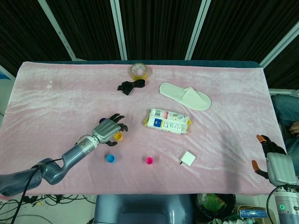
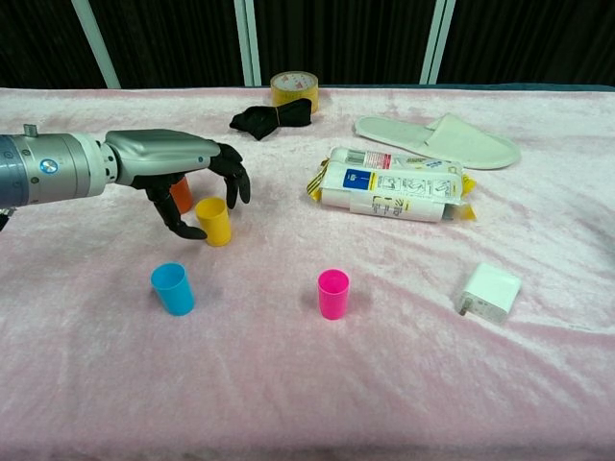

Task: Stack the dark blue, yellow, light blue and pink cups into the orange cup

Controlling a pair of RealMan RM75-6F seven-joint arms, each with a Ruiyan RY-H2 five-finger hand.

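The yellow cup (image 2: 213,221) (image 1: 118,136) stands upright on the pink cloth. My left hand (image 2: 187,173) (image 1: 108,128) hovers over it with nothing in its grasp: the thumb reaches down at the cup's left side and the fingers (image 2: 235,182) arch above its rim. Only a sliver of the orange cup (image 2: 181,196) shows behind the hand, and its inside is hidden. Nearer the front stand the light blue cup (image 2: 173,288) (image 1: 110,158) and the pink cup (image 2: 333,293) (image 1: 149,161). My right hand (image 1: 275,165) hangs empty over the table's right edge.
A tape roll (image 2: 293,89) and a black cloth bow (image 2: 272,118) lie at the back. A white slipper (image 2: 437,139) and a printed packet (image 2: 394,184) lie right of centre. A white charger (image 2: 490,293) sits at the front right.
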